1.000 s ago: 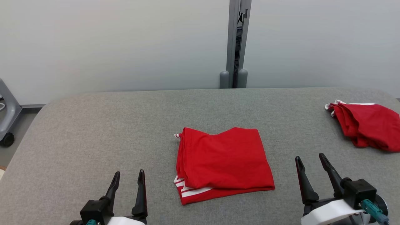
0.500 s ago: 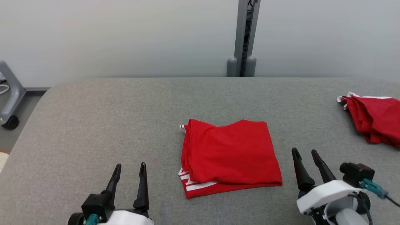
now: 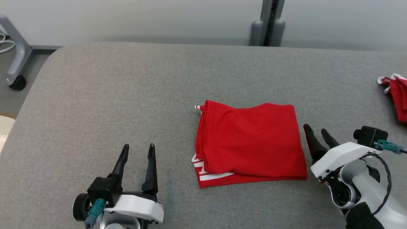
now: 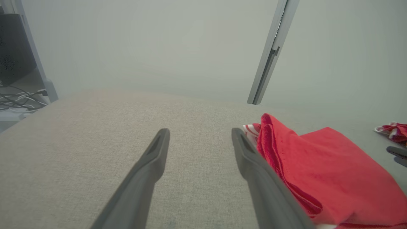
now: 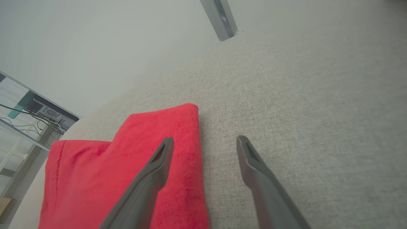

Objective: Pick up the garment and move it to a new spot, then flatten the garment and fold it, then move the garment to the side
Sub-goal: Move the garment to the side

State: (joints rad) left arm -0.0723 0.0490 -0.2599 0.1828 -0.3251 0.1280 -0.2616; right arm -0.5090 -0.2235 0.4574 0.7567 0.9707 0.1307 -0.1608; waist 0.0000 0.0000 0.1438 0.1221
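One folded red garment (image 3: 249, 144) lies flat near the middle of the grey surface (image 3: 127, 95), with white stripes showing at its near left corner. My right pincer (image 3: 314, 128) is just beside the garment's right edge, its two fingers apart and holding nothing. In the right wrist view one finger stands over the red edge and the other over bare grey cloth, and I cannot tell if they touch it. My left pincer (image 3: 139, 146) is on the garment's left side, less close, also with fingers apart and empty. Another red cloth (image 3: 396, 95) lies well apart at the right edge of the surface. Behind the surface stands a grey post (image 3: 267, 25), and a wheeled grey stand (image 3: 14, 63) is on the floor at the left.
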